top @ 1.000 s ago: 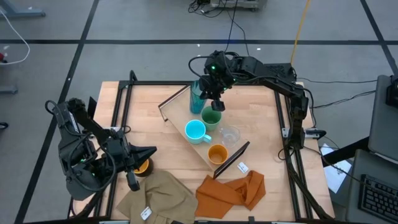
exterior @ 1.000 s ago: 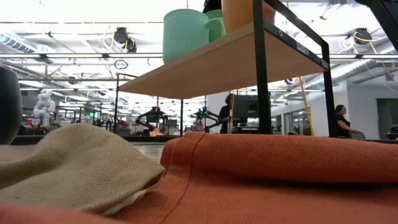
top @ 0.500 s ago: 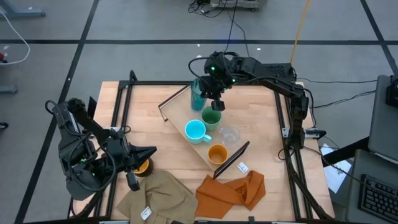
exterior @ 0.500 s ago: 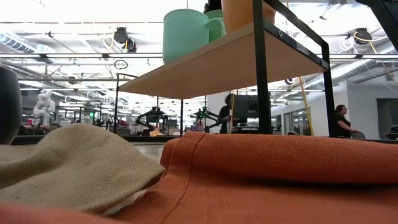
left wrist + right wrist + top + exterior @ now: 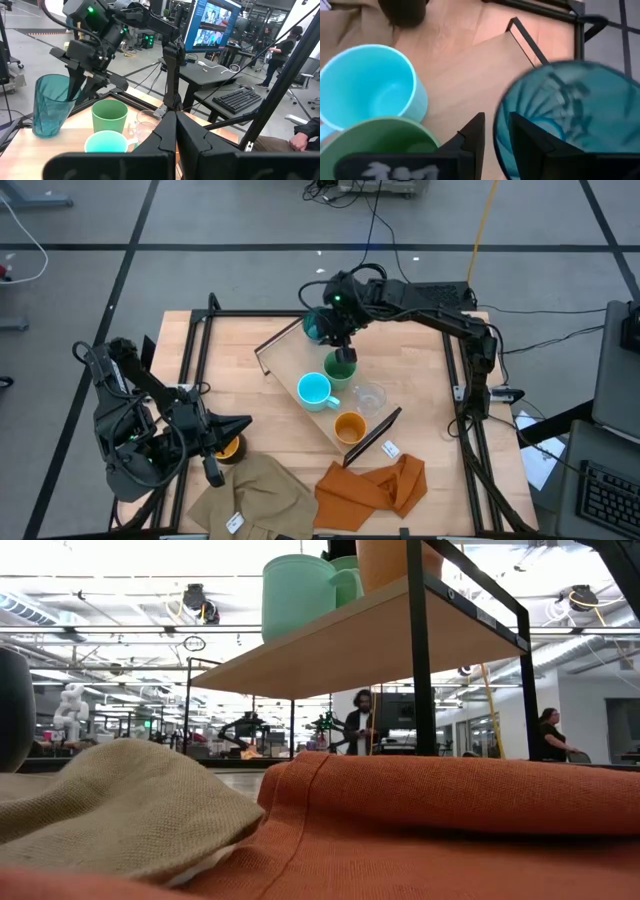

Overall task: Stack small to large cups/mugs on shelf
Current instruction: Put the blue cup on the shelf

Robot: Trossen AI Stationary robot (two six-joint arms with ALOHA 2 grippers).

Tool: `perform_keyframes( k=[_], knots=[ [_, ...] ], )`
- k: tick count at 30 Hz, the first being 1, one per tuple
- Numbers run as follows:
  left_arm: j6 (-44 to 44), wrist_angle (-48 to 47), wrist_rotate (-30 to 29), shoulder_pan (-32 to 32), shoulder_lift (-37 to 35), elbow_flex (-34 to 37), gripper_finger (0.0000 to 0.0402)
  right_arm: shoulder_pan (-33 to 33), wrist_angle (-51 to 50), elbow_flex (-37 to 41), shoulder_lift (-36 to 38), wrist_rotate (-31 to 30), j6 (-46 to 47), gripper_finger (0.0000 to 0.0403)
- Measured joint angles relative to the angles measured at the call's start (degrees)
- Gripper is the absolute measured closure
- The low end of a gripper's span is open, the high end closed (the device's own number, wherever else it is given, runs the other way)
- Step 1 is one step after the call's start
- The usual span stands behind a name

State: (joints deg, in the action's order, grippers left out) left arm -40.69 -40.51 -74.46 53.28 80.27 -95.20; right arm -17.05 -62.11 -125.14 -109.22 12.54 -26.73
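Observation:
On the shelf (image 5: 285, 360), a light-wood plank raised on black legs, standing slantwise on the table, stand in a row a ribbed teal cup (image 5: 318, 326), a green cup (image 5: 340, 368), a light-blue mug (image 5: 315, 390), a clear tumbler (image 5: 370, 396) and an orange cup (image 5: 349, 426). My right gripper (image 5: 497, 135) is at the teal cup, open, with its fingers either side of the rim. A dark mug (image 5: 228, 448) with a yellow inside stands on the table near the left edge. My left gripper (image 5: 245, 423) hovers shut just beside that mug. My right gripper comes slanting down from the far side with one finger (image 5: 525, 137) inside the teal cup's mouth and the other (image 5: 475, 135) outside, across the rim (image 5: 497, 125). A thin gap shows beside the wall, so I cannot tell whether a finger touches it. The cup stands on the shelf's far end (image 5: 47, 131).
A tan cloth (image 5: 255, 490) and an orange cloth (image 5: 375, 485) lie along the table's near edge, with a small white tag (image 5: 390, 448) beside the shelf's near bracket. Black frame rails (image 5: 195, 350) border the table. People stand in the room beyond.
My right gripper has shifted a little toward the table's far left corner and sunk slightly. The teal cup, which showed its side from above, now shows its round mouth and sits nearer the shelf's far end.

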Motion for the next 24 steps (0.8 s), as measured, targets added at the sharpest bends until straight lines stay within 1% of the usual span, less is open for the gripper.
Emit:
perform_keyframes(
  k=[9, 12, 17, 24],
  knots=[
    [-0.04, 0.02, -0.04, -0.01, 0.0, 0.0, 0.0392, -0.21, -0.04, 0.02, -0.01, -0.28, 0.06, 0.0331],
    [-0.09, 0.07, -0.11, 0.0, 0.0, 0.0, 0.0392, -0.22, 0.13, 0.02, -0.01, -0.33, 0.06, 0.0345],
    [-0.19, 0.37, -0.17, 0.0, 0.0, 0.0, 0.0392, -0.29, 0.47, 0.01, -0.01, -0.62, 0.04, 0.0392],
    [-0.15, 0.44, -0.48, 0.0, 0.0, 0.0, 0.0392, -1.01, 1.02, -0.04, 0.12, -0.49, 0.32, 0.0399]
  ],
)
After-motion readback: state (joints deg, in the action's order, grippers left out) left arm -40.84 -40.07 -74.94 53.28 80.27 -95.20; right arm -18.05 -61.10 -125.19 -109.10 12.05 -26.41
